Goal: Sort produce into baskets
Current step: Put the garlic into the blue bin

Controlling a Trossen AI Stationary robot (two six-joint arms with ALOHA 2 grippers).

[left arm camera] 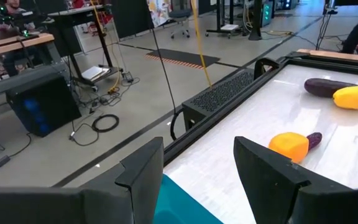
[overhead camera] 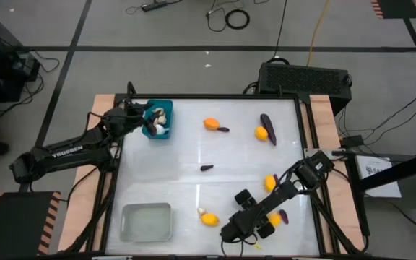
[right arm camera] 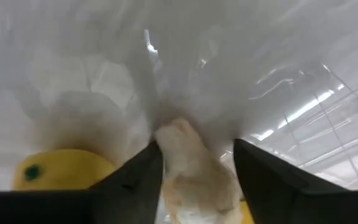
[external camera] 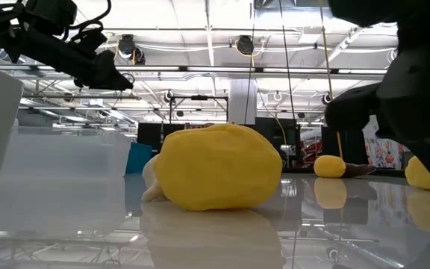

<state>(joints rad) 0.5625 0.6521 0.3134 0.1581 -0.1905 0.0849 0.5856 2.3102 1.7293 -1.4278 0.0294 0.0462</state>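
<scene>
Step in hand: right gripper (right arm camera: 197, 158) is going for a garlic bulb (right arm camera: 188, 165) at the near edge of the table. This looks like the approach to a pick, with no lift yet.
Right gripper state: fingers spread, the bulb sitting between them, nothing pinched.
Beside the tool: a lemon (right arm camera: 64, 169) lies just beside the bulb, off one fingertip; in the high view the bulb is hidden under the gripper.
Next move, my call: close squarely on the bulb alone. The lemon is close enough to get nudged or caught.
Left gripper: (overhead camera: 148, 121) hangs over the teal bin (overhead camera: 168, 107), fingers (left arm camera: 143, 171) apart and holding nothing; garlic and an eggplant lie inside.
Pale bin: (overhead camera: 128, 213) well off to the right gripper's left.
Materials: bulb matte, lumpy, beige; lemon smooth, rounded; table (overhead camera: 186, 184) glossy white, likely slippery.
</scene>
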